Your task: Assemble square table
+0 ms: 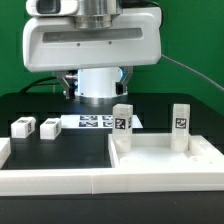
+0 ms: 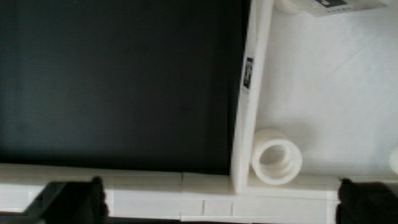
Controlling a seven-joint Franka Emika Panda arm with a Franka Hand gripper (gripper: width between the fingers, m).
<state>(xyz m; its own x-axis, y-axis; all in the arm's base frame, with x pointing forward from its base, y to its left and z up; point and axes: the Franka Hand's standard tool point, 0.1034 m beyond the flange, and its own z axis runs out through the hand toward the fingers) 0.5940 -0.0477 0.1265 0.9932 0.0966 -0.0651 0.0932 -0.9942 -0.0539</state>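
Tabletop (image 1: 165,160) sits at the exterior view's right on the black worktop (image 1: 70,150), against the white border wall (image 1: 50,182). Four legs: two upright legs (image 1: 122,124) (image 1: 181,122) on it, two loose legs (image 1: 22,127) (image 1: 48,128) on the left. End effector (image 2: 217,200) has its jaws apart and empty. Green backdrop (image 1: 200,40) behind.

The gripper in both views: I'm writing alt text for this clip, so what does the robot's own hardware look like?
The gripper has a wide white housing with rounded corners. Above it sits a grey metallic wrist section, and a thin grey cable trails off towards the exterior view's right. In the wrist view the fingertips look black and blocky.
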